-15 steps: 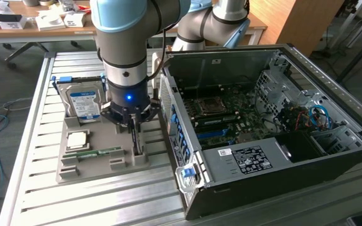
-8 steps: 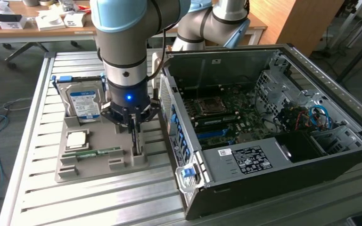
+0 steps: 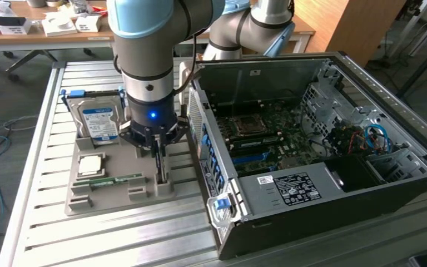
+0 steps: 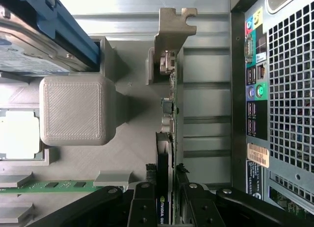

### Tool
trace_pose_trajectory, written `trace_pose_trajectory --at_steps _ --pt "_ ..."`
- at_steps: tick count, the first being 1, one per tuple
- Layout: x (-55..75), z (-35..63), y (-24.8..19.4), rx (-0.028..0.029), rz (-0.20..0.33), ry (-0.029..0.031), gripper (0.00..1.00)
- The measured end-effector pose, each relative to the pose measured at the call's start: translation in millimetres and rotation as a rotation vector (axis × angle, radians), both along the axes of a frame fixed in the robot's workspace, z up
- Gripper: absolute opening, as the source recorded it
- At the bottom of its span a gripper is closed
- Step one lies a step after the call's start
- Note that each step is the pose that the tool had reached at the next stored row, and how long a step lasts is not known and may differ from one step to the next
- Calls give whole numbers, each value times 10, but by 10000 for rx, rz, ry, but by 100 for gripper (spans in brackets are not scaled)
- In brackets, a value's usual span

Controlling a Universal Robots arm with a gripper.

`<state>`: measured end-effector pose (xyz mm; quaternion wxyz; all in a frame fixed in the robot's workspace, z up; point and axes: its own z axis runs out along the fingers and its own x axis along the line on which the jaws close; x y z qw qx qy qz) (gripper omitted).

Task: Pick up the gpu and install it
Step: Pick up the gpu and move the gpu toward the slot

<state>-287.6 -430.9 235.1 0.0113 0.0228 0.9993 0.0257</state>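
The gpu (image 3: 159, 166) is a thin dark card standing on edge in a slot of the grey holder tray (image 3: 106, 197), just beside the open computer case (image 3: 310, 189). My gripper (image 3: 156, 146) reaches straight down onto the card's upper edge. In the wrist view the gpu (image 4: 169, 114) shows edge-on, its silvery bracket (image 4: 174, 26) at the far end. The gripper (image 4: 166, 210) has its black fingers (image 4: 142, 210) pressed against both faces of the card. The card still sits in its slot.
The tray also holds a silver hard drive (image 3: 98, 119) with a blue-white label, a square processor (image 3: 89, 164) and a green memory stick (image 3: 109, 179). The case lies open with its motherboard (image 3: 266, 133) exposed. Its rear panel (image 4: 284, 89) stands close beside the card. All this rests on a slatted metal table (image 3: 87, 239).
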Motion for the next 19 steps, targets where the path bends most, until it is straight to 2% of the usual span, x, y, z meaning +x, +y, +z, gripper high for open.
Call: trace_pose_trajectory --at_steps 11,19 --pt "0 30 0 1 16 0 26" --pt "0 197 0 1 17 0 26"
